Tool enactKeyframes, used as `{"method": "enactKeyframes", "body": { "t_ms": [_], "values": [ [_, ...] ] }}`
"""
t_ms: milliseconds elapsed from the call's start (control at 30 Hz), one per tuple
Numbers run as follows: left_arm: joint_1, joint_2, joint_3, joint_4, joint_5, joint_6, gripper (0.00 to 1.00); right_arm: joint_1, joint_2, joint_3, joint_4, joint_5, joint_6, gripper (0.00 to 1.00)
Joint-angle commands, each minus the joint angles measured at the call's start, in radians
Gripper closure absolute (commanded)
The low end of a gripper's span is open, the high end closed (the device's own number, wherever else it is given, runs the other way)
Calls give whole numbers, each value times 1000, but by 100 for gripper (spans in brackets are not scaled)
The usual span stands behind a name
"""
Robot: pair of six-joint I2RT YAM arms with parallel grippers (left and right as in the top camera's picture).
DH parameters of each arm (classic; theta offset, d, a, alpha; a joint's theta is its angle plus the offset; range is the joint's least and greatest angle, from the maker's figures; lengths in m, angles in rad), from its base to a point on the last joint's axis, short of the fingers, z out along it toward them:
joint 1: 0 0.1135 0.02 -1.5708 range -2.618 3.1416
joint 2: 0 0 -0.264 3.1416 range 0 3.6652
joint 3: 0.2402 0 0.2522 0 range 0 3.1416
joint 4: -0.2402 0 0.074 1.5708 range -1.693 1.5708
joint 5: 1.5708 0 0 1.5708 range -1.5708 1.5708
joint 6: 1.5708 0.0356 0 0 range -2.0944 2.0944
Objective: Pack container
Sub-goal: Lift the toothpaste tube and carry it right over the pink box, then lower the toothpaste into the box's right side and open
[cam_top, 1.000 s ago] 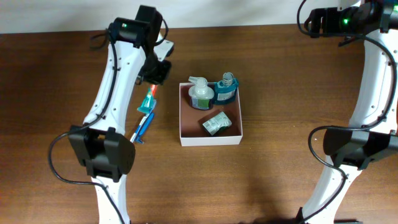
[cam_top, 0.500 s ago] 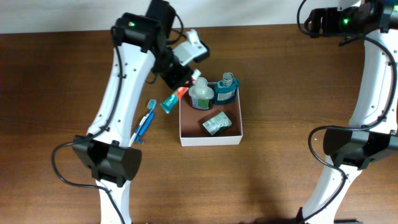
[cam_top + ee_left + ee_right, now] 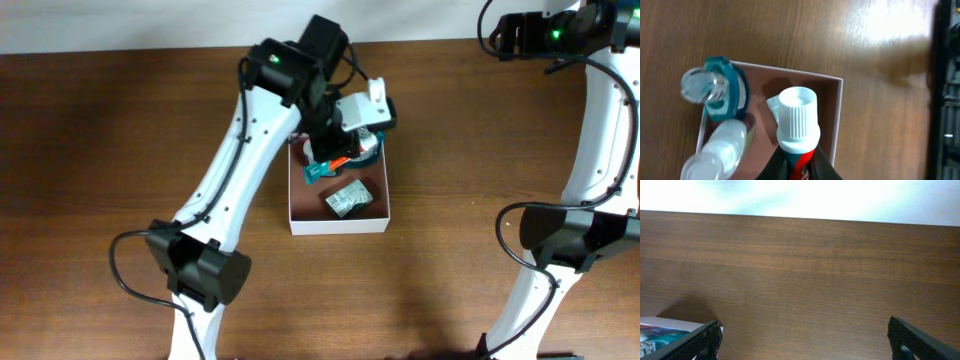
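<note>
The container sits near the middle of the brown table; it is a flat white box with a red-brown floor. The left gripper hangs over the box's 11 o'clock part; its claw is clenched on a toothpaste tube with a white ribbed cap. From above, the tube lies tilted, with its teal end toward 8 o'clock; I cannot tell if it touches the floor of the box. In the left wrist view, a teal bottle stands at 10 o'clock from the cap, and a clear bottle stands at 8 o'clock; both are inside the box. A small shiny packet rests at the box's 5 o'clock side. The right gripper is far off at the table's 1 o'clock end; its claw is spread wide and grasps nothing.
</note>
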Motion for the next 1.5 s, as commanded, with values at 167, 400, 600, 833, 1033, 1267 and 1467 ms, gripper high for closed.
{"method": "enactKeyframes", "body": {
  "t_ms": [167,400,600,833,1033,1267,1467],
  "values": [
    [-28,-26,-178,79,-93,114,99,-3,-3,5,3,1,0,1],
    [-22,-26,-195,85,-65,158,98,-3,-2,5,3,1,0,1],
    [-24,-26,-227,97,-58,158,99,-3,-3,5,3,1,0,1],
    [-24,-26,-357,158,-58,158,99,-3,-2,5,3,1,0,1],
    [-25,-26,-420,216,-67,158,99,-3,-3,5,3,1,0,1],
    [-69,-26,-440,279,-67,158,99,-3,-3,5,3,1,0,1],
    [-104,-26,-497,343,-123,158,99,-3,-3,5,3,1,0,1]
  ]
}}
